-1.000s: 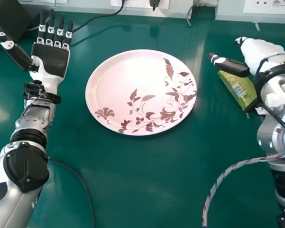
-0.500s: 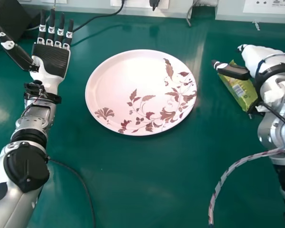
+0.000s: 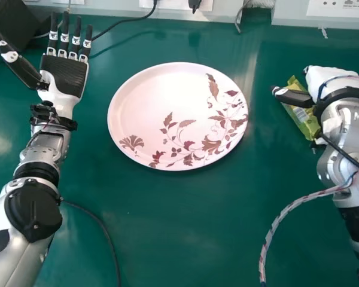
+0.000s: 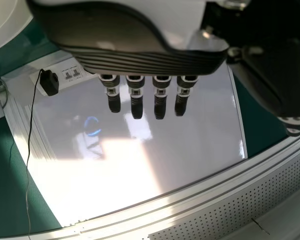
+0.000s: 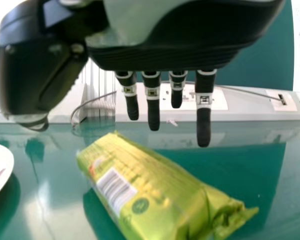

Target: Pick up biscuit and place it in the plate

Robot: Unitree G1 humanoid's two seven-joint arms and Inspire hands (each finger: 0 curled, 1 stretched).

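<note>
One biscuit packet (image 3: 304, 119) lay on the surface (image 3: 179, 227) right of the plate (image 3: 155, 101), long axis running far-left to near-right. The right hand (image 3: 330, 76), nearer than the left hand (image 3: 63, 78), stood just right of it, fingers extended and apart.

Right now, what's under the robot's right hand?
A green biscuit pack on the table. In the head view, the right hand covers part of it. The pack hides the spot beneath itself, so I can't tell what's there.
</note>
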